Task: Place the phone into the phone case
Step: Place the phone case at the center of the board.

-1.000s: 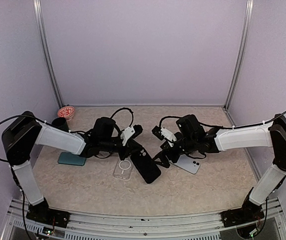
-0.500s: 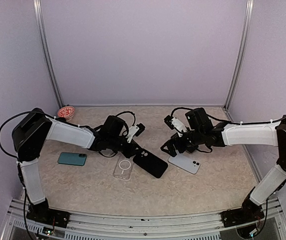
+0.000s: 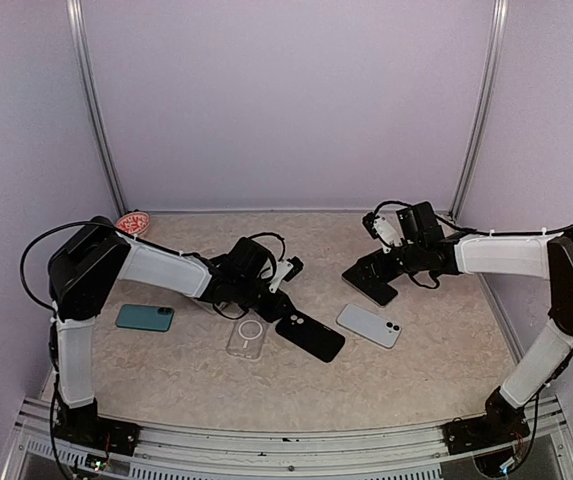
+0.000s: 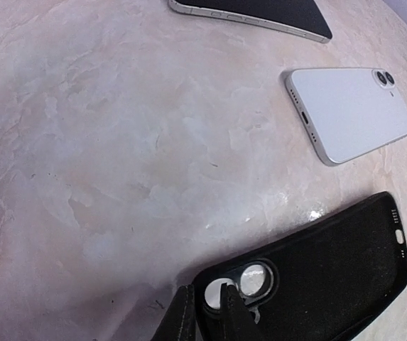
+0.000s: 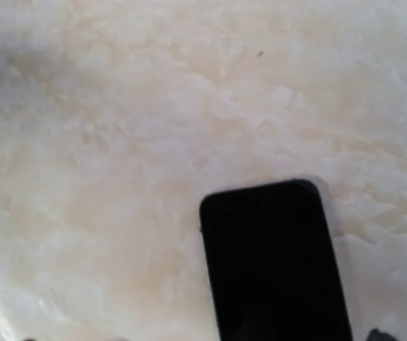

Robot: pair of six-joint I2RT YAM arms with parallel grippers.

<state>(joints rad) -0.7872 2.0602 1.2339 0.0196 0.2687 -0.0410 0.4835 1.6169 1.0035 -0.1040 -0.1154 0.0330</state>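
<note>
Though crowded at the middle, bare and open along the far edge of the desk (image 3: 296, 225) toward 12 o'clock, and again along the near edge at 6 o'clock. Walled in at 9, 12 and 3 o'clock by lilac panels (image 3: 286, 100).

At dead centre, lying flat: black case (image 3: 311, 335), empty, with pale desk showing through its camera cutout. Letting go, as far as the wrist view allows telling, of the rim beside that cutout: left gripper (image 4: 207, 316), jaws nearly together. Just at 9 o'clock of the black case, clear case (image 3: 247, 338), likewise empty.

At 3 o'clock of the black case and apart from it, white phone (image 3: 369, 325), back up. Farther out toward 2 o'clock, black phone (image 3: 370, 288), flat on the desk, outside either case. Hovering over its far end with jaws spread wide, gripping nothing: right gripper (image 3: 378, 262). Off at 9 o'clock near the side panel, teal phone (image 3: 145, 318); at 10 o'clock by the back corner, small red-patterned bowl (image 3: 132, 224).
</note>
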